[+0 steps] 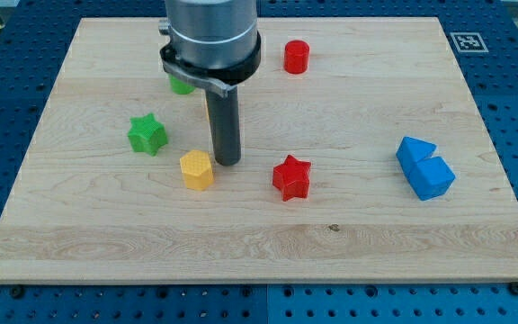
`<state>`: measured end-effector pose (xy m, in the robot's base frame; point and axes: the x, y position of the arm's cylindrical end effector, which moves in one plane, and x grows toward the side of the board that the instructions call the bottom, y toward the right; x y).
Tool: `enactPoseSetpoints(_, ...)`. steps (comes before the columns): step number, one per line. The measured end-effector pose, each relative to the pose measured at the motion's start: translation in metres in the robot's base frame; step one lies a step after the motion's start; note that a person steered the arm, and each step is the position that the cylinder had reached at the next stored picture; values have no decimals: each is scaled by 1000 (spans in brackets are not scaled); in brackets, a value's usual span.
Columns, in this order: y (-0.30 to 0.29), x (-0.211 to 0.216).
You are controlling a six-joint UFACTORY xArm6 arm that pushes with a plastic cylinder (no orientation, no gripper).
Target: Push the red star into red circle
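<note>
The red star (pixel 291 176) lies on the wooden board (pixel 259 225), a little right of centre. The red circle (pixel 296 56), a short cylinder, stands near the view's top, almost straight above the star and far from it. My tip (pixel 227 162) rests on the board to the left of the red star, with a gap between them, and close to the right of the yellow hexagon block (pixel 196 169).
A green star (pixel 147 134) lies to the left of my tip. A green block (pixel 182 85) is partly hidden behind the arm near the top. Two blue blocks (pixel 424 166) touch each other at the view's right. The board is edged by a blue perforated table.
</note>
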<state>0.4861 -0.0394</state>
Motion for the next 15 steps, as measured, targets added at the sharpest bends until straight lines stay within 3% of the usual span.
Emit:
enactPoseSetpoints(4,67,71)
enactPoseSetpoints(7,68,9)
enactPoseSetpoints(15,88,-32)
